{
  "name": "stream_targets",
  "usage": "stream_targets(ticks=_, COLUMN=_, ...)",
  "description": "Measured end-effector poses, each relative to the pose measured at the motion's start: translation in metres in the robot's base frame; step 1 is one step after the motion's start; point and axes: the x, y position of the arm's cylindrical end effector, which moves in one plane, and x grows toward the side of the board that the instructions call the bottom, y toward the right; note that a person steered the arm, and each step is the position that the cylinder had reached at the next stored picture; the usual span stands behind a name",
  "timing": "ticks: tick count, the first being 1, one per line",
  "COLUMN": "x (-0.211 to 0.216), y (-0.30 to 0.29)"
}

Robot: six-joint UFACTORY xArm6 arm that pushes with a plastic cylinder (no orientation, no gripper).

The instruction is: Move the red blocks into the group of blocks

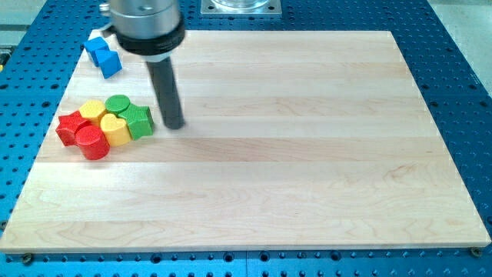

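My tip (174, 125) rests on the board just to the right of a cluster of blocks at the view's left. The cluster holds a red star block (70, 127), a red cylinder (92, 142), a yellow block (94, 110), a yellow heart block (115, 129), a green cylinder (118, 105) and a green star block (139, 120). They touch one another. The tip stands a small gap away from the green star block.
Two blue blocks (103, 55) lie together at the top left corner of the wooden board (307, 154). The arm's grey body (144, 27) hangs above the board's top left. A blue perforated table surrounds the board.
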Motion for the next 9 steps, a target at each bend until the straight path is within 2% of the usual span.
stream_targets(ticks=1, x=0.001, y=0.017)
stream_targets(ticks=3, x=0.104, y=0.000)
stream_targets(ticks=4, x=0.123, y=-0.043)
stream_targets(ticks=5, x=0.112, y=-0.103)
stream_targets(ticks=7, x=0.096, y=-0.125)
stream_targets(ticks=8, x=0.062, y=-0.126)
stream_targets(ticks=9, x=0.060, y=-0.126)
